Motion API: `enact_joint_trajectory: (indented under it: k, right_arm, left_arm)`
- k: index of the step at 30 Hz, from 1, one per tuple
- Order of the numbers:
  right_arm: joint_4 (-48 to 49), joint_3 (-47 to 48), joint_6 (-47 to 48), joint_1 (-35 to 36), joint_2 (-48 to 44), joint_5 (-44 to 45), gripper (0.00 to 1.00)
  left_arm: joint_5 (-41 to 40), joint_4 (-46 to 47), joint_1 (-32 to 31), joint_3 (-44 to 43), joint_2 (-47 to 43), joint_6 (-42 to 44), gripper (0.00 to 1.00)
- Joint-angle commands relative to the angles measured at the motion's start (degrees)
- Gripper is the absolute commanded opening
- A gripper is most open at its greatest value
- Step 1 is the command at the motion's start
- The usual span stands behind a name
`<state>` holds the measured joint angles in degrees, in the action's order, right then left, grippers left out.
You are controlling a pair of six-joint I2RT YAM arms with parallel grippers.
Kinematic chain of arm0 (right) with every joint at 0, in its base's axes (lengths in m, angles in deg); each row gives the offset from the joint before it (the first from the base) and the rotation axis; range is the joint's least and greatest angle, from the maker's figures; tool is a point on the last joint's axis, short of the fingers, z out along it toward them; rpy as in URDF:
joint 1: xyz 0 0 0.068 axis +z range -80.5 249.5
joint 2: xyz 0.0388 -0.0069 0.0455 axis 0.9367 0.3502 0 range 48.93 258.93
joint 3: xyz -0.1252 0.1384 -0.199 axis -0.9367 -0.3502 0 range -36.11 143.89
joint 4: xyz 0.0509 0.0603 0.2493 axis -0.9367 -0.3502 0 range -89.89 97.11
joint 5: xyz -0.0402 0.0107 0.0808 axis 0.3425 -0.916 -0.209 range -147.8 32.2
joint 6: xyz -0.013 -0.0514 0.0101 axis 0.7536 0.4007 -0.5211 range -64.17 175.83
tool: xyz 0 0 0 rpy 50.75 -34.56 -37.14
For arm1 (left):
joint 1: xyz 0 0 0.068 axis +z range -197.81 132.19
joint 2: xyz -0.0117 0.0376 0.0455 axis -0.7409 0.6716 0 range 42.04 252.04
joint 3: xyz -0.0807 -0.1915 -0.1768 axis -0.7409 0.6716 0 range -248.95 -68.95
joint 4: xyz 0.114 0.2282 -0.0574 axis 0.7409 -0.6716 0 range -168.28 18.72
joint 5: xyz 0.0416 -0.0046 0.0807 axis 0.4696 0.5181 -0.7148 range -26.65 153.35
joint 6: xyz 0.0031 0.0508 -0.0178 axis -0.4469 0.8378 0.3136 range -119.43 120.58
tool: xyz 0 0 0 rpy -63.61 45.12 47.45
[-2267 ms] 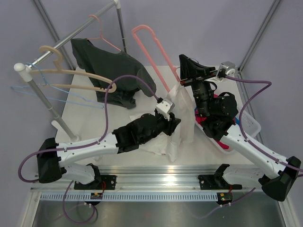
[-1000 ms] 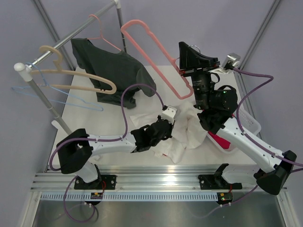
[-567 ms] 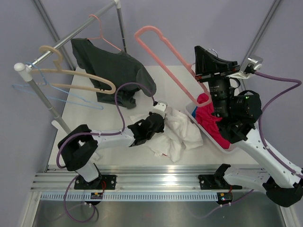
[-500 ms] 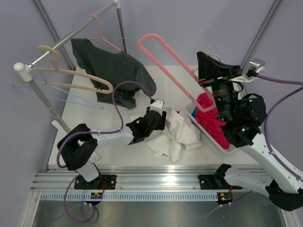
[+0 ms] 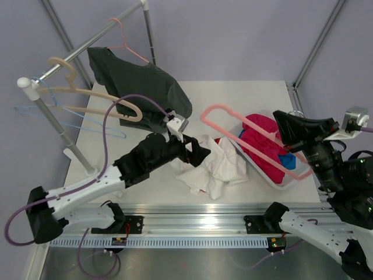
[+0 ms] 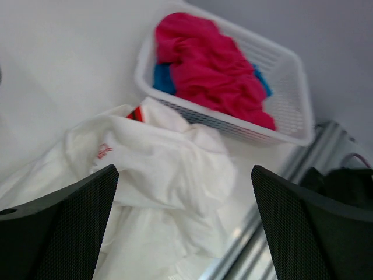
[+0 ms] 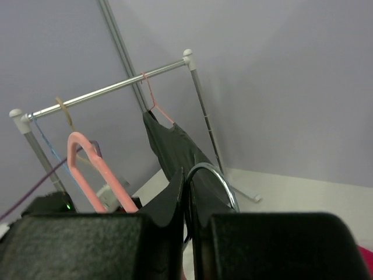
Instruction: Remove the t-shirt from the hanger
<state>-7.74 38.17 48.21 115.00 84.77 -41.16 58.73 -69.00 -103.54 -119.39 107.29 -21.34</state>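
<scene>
- The white surface [image 5: 116, 140] [image 6: 70, 58] carried everything you were working with.
- The clothes rail [image 5: 87, 44] [image 7: 111, 88] stood along its far left edge, with a dark grey shirt [image 5: 140, 87] [image 7: 175, 151], a beige hanger [image 5: 87, 92] and a blue wire hanger [image 5: 70, 114] hung on it.
- The t-shirt [image 5: 218, 166] [image 6: 169, 169] lay crumpled on the surface near the front middle, between the two arms. A bit of its red print showed among the folds.
- It was off the hanger, and its right edge sat just beside the basket.
- The white mesh basket [image 5: 278, 182] [image 6: 288, 99] sat to the right of the t-shirt and held a magenta garment [image 5: 259, 137] [image 6: 210, 76] with something blue [image 6: 160, 79] beneath it.
- The pink hanger [image 5: 204, 116] [image 7: 102, 175] was held up in the air, slanting across the basket, with its rounded left end near the t-shirt's upper edge. Whether the two touched, I cannot tell.
- Your right gripper [image 5: 284, 131] [image 7: 187, 192] had its fingers pressed together on the hanger. The wrist view showed a metal hook loop clamped between them.
- Your left gripper [image 5: 197, 153] [image 6: 183, 175] hung over the left side of the t-shirt with its fingers [image 6: 64, 227] spread wide, gripping nothing.
</scene>
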Motion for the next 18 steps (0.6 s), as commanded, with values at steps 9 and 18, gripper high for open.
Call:
enact_joint_trajectory:
  k: [9, 18]
  right_arm:
    - [-26.4, -6.8, -6.4, -0.3, -10.3, -23.1, 0.00]
    - [-24.0, -9.5, -6.4, -0.3, -4.9, -27.5, 0.00]
  left_arm:
    - [11.7, -23.3, -2.7, -16.9, -14.1, 4.2, 0.99]
    - [28.7, -30.5, -2.9, -26.0, -7.9, 10.2, 0.97]
